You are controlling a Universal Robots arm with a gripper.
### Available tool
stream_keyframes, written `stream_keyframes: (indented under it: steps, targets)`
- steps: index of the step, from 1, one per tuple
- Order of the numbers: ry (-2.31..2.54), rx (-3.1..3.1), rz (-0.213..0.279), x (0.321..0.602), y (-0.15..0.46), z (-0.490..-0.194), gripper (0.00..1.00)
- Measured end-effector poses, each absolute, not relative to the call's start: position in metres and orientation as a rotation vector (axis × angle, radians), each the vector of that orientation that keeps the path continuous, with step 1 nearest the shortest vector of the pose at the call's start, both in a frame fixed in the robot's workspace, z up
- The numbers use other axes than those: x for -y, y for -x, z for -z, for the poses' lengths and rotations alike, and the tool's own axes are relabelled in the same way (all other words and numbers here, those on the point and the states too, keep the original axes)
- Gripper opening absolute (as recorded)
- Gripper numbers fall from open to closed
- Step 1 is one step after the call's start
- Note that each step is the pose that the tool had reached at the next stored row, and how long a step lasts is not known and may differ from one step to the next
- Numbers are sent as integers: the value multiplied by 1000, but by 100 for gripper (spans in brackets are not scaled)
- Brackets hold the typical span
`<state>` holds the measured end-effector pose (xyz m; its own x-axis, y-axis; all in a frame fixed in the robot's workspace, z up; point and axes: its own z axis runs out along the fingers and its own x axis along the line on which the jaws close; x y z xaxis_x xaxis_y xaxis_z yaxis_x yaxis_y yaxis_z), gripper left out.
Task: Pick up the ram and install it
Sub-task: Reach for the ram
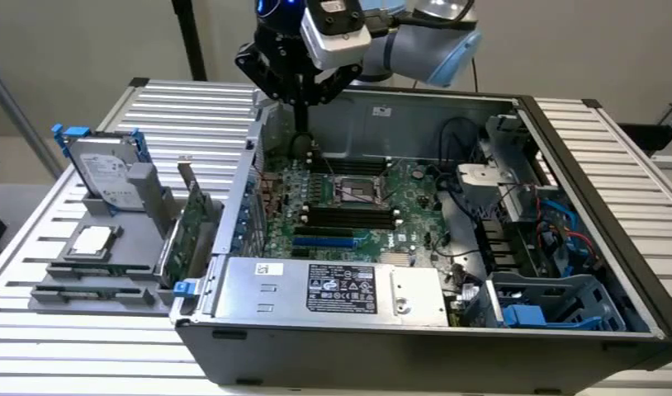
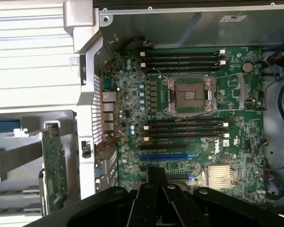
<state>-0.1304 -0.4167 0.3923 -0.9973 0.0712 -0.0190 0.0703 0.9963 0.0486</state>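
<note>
The claw [image 1: 300, 96] hangs over the open computer case [image 1: 567, 157], seemingly clamped on a thin dark strip, likely the ram [image 1: 300, 124], which points straight down, probably to meet the empty slots [image 2: 187, 127].

The gripper [image 1: 302, 124] [image 2: 156, 179] hangs inside the open computer case [image 1: 424, 351], close to its wall on the exterior view's left, over the far end of the motherboard [image 1: 414, 190] [image 2: 236, 137] lying on the case floor. Below and just nearer than the gripper sits the processor socket [image 1: 356, 190] [image 2: 189, 94], with the memory slots [image 1: 342, 216] [image 2: 187, 127] nearer again and the power supply [image 1: 336, 289] beyond them at the near end. To the exterior view's left of the gripper, outside the case on the table [image 1: 182, 107], an expansion card [image 1: 187, 227] [image 2: 52, 165] stands beside the wall, a hard drive [image 1: 105, 177] farther out. To its right lie cables [image 1: 556, 223] and a drive cage [image 1: 551, 301].
</note>
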Motion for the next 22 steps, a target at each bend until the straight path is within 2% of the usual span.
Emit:
stream_keyframes:
  steps: [8, 22]
  targets:
    - [-110, -3118, -75, 437, 154, -391, 0]
    - [-110, -3118, -72, 455, 209, -386, 0]
